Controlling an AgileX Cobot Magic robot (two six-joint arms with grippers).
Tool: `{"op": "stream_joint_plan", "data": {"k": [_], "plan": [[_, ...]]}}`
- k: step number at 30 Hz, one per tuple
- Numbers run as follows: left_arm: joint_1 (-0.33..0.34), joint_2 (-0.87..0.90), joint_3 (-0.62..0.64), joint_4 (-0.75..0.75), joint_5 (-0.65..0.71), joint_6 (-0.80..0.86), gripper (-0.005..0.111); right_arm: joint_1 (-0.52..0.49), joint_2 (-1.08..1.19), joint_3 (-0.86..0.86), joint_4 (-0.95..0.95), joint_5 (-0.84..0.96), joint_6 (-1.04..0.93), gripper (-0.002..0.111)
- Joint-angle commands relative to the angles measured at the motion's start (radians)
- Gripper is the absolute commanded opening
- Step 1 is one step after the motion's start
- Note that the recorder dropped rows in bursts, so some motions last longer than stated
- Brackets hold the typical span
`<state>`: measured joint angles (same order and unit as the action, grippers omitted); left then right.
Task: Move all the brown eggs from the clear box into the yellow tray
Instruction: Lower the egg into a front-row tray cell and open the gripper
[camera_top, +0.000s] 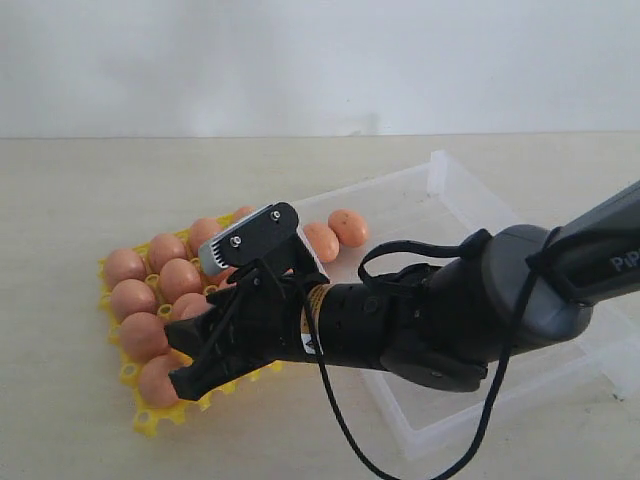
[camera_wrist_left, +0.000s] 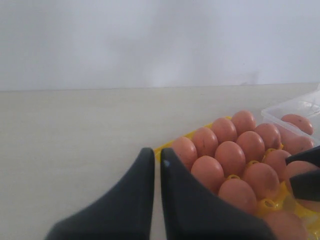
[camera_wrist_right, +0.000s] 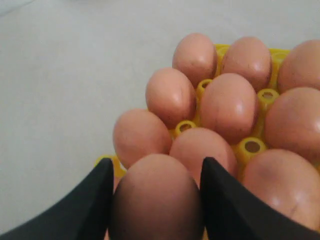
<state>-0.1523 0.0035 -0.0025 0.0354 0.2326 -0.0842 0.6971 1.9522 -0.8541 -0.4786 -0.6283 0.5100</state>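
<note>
Right wrist view: right gripper (camera_wrist_right: 157, 161) fingers pinch one oval orange-brown egg (camera_wrist_right: 157, 205) over the bright yellow plastic grid tray (camera_wrist_right: 252, 146), possibly unseated. Only the left wrist view shows the left gripper (camera_wrist_left: 156, 151), fingers pressed together beside that tray.

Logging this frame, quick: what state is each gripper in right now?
Left gripper: closed, holding nothing.
Right gripper: closed on a brown egg.

yellow tray (camera_top: 148, 418) partly behind arm (camera_top: 450, 320)

A pale beige, matte worktop (camera_top: 70, 190) fills the lower part of the frame; a plain white wall (camera_top: 300, 60) spans the top.
</note>
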Motion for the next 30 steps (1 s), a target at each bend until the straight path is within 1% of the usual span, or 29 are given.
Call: {"op": "stream_joint_plan", "data": {"k": [1, 6, 19, 21, 22, 25, 27, 30], "plan": [[0.002, -0.003, 0.003, -0.001, -0.007, -0.002, 0.004, 0.0, -0.005, -0.009, 0.002, -0.035, 0.005, 0.0], [0.002, -0.003, 0.003, -0.001, -0.007, -0.002, 0.004, 0.0, -0.005, -0.009, 0.002, 0.042, 0.005, 0.0], [0.002, -0.003, 0.003, -0.001, -0.007, -0.002, 0.004, 0.0, 0.034, -0.044, 0.002, 0.04, 0.02, 0.0], [0.002, -0.003, 0.003, -0.001, -0.007, -0.002, 0.004, 0.0, 0.038, -0.044, -0.002, 0.054, 0.049, 0.009], [0.002, -0.003, 0.003, -0.001, -0.007, -0.002, 0.004, 0.0, 0.038, -0.044, -0.002, 0.057, 0.064, 0.023], [0.002, -0.003, 0.003, -0.001, -0.007, -0.002, 0.004, 0.0, 0.038, -0.044, -0.002, 0.057, 0.064, 0.041], [0.002, -0.003, 0.003, -0.001, -0.007, -0.002, 0.004, 0.0, 0.038, -0.044, -0.002, 0.057, 0.064, 0.046], [0.002, -0.003, 0.003, -0.001, -0.007, -0.002, 0.004, 0.0, 0.038, -0.044, -0.002, 0.057, 0.064, 0.046]]}}
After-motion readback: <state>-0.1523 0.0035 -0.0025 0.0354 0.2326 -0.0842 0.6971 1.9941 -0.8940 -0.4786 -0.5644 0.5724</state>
